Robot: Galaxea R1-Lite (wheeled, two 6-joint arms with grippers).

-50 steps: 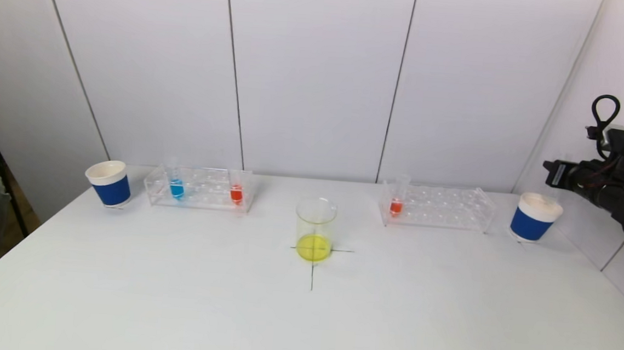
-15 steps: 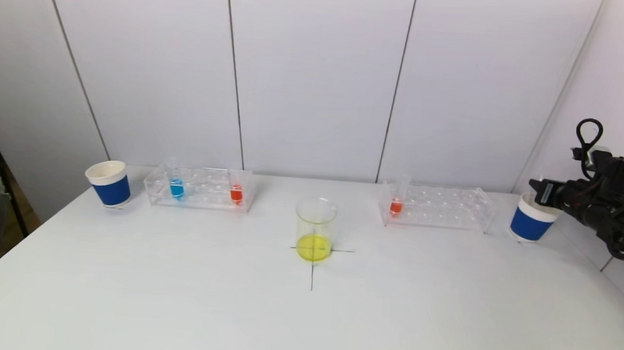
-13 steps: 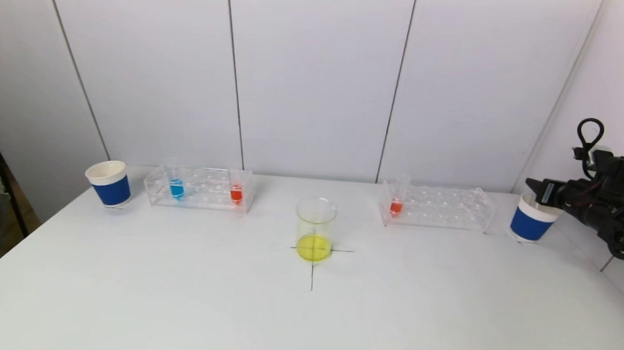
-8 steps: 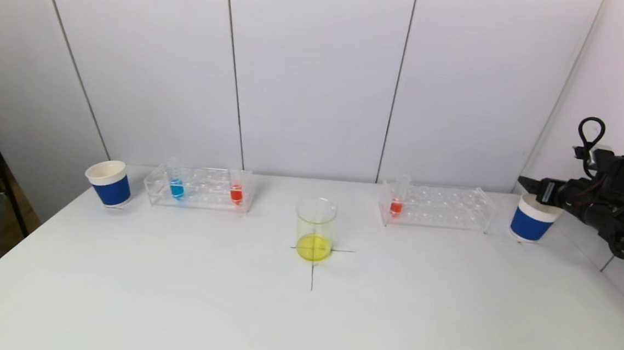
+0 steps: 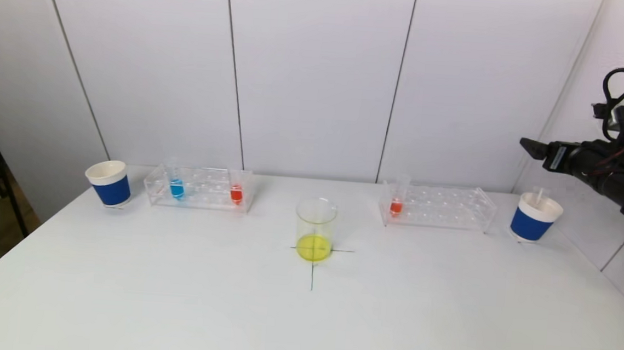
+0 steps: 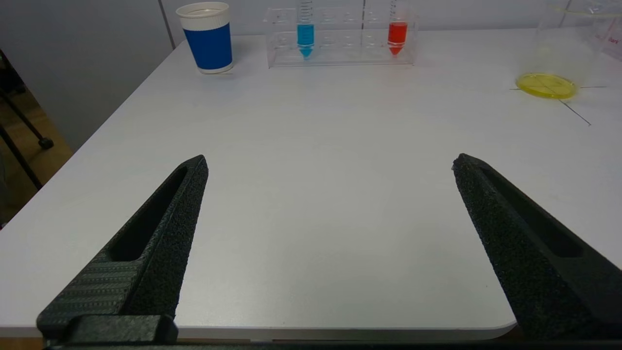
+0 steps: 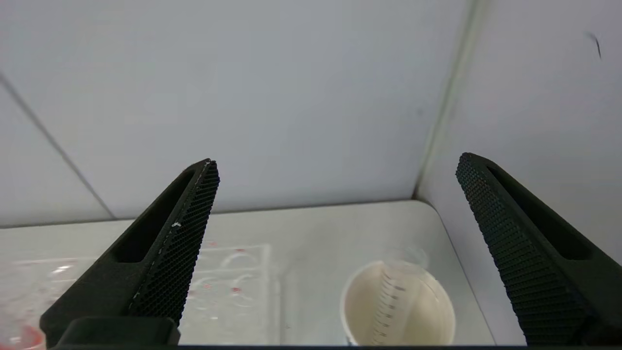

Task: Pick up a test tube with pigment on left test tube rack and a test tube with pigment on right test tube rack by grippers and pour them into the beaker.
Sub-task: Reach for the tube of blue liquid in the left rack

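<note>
A: Where is the right gripper [image 5: 533, 147]?
B: Released, above the right blue paper cup [image 5: 534, 219] holding an empty clear test tube [image 7: 396, 296].
A: The left gripper [image 6: 330, 165]?
B: Released, over the near white table [image 6: 316, 160]. The glass beaker [image 5: 315, 229] with yellow liquid stands centre.

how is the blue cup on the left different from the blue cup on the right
The left cup looks empty inside; the right cup holds a clear empty test tube leaning in it. The left cup stands beside the left rack, the right beside the right rack. Both are upright, blue with white rims.
</note>
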